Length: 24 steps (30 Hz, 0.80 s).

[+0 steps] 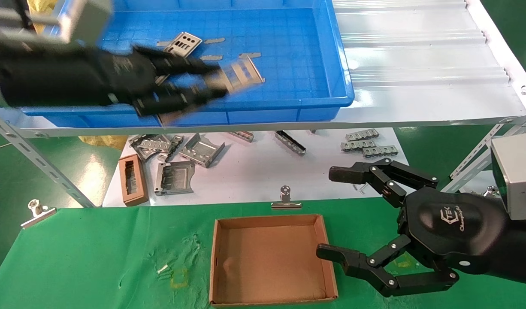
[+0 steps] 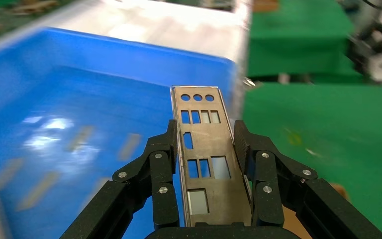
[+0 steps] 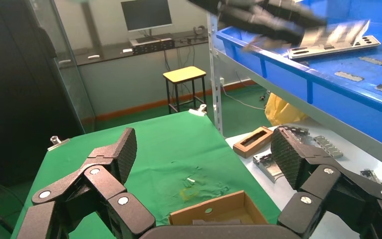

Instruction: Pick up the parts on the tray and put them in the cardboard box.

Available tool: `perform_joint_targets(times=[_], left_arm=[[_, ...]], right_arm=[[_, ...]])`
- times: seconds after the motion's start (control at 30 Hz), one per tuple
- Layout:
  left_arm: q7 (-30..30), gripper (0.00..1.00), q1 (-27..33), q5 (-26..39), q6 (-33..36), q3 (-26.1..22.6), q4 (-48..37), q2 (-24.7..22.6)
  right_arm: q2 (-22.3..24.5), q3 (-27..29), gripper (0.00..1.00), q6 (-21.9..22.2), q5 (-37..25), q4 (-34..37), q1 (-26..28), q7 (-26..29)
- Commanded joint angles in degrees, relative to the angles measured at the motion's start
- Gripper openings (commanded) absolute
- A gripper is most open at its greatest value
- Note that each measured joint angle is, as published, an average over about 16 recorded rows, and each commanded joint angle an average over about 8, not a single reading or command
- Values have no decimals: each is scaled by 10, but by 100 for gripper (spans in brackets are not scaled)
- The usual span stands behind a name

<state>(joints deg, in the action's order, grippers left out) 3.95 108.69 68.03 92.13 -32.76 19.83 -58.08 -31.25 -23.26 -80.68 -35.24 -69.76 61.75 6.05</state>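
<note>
The blue tray (image 1: 288,64) stands on the raised shelf at the back. My left gripper (image 1: 218,80) is over its front part, shut on one silver part (image 1: 242,74) and holding it off the floor. In the left wrist view the part (image 2: 204,154) is clamped by its long edges in the left gripper (image 2: 206,137), over the tray (image 2: 54,109). A second part (image 1: 183,44) lies farther back in the tray. The cardboard box (image 1: 269,257) sits empty on the green cloth. My right gripper (image 1: 331,213) hangs wide open and empty just right of the box (image 3: 219,211).
Grey tape patches (image 1: 213,40) lie on the tray floor. Bent grey brackets (image 1: 201,150) and a small narrow brown box (image 1: 133,179) lie on the white lower shelf behind the cloth. Metal clips (image 1: 285,198) (image 1: 37,211) pin the cloth's back edge.
</note>
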Motion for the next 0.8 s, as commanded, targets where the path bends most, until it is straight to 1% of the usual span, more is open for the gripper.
perform_joint_targets(times=[0.03,0.17,0.27,0.4,0.57,0.8], left_arm=[[-4,0,-25,-14,3,-14,48,3],[-31,0,-81,-71,-2,-69,157,28],[-34,0,-104,-96,-9,-102,187,36],[2,0,-118,-81,-27,-134,167,22],[64,0,-140,-35,-65,-164,115,-21],[115,0,-174,-19,-103,-175,37,-80]], right_arm=[[0,0,100,0,0,0,0,0],[0,0,100,0,0,0,0,0],[0,0,100,0,0,0,0,0],[0,0,100,0,0,0,0,0],[0,0,100,0,0,0,0,0],[0,0,100,0,0,0,0,0]])
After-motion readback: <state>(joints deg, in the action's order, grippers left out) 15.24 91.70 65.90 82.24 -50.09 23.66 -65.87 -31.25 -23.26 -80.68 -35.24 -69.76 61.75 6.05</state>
